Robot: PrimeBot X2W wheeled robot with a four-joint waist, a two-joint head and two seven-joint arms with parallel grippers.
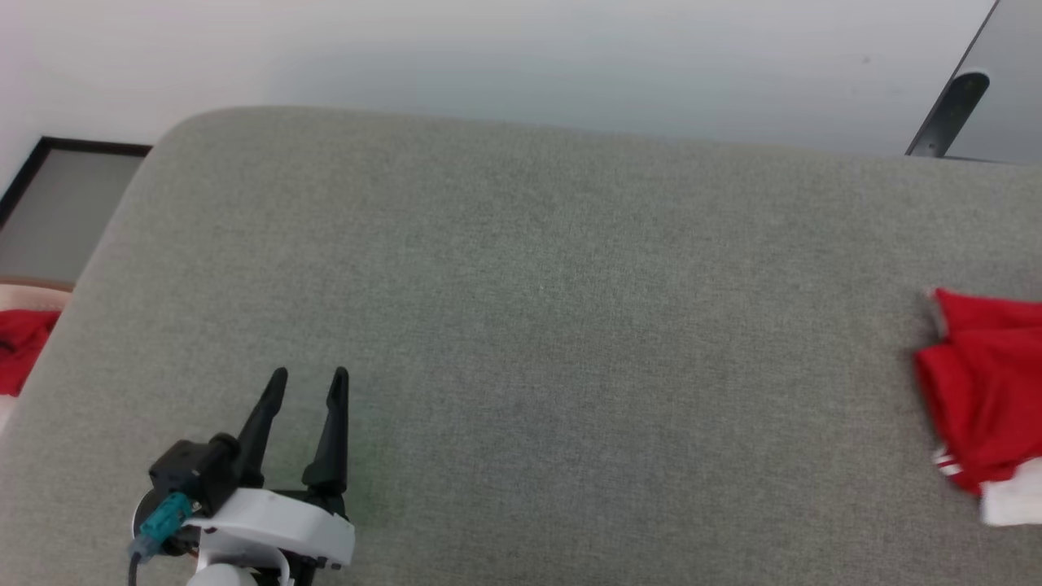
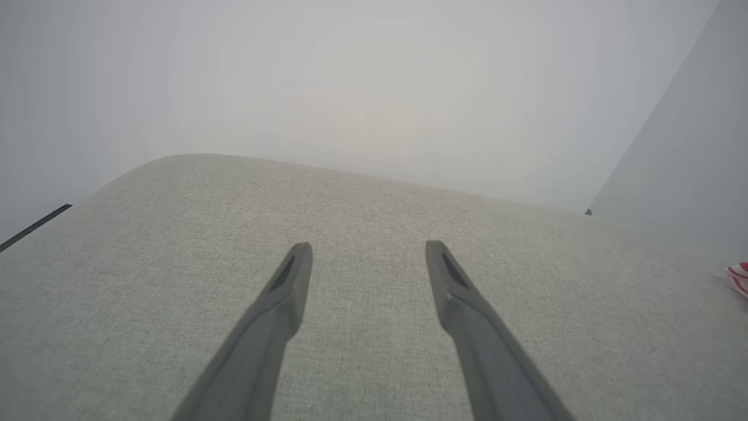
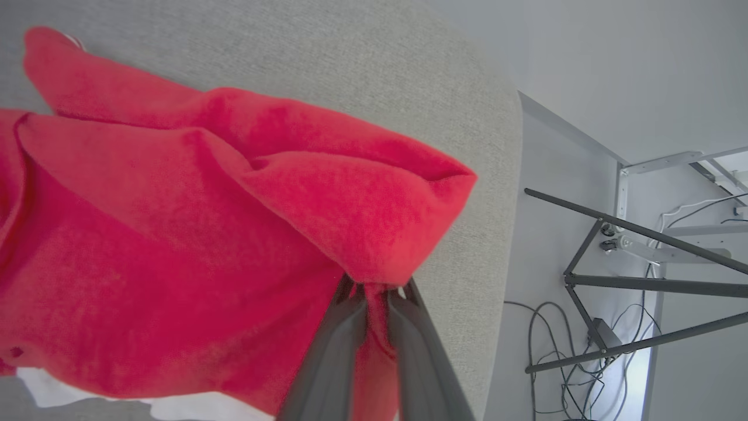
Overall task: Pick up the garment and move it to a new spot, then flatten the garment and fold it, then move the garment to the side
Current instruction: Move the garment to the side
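Surface: big grey padded top, round corners.
Room: white wall behind; black metal legs and cables beside.
My left gripper: fingers spread wide, holding nothing.
My right gripper: I pinch a fold of the red jersey.
Where it is: at the right end of that top.
Cut off: the red jersey, and a red cloth far left.

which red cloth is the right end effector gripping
The jersey, at the right edge of the grey surface, with white trim; the right end effector is shut on its fold. The plain red cloth lies off the surface, far left.
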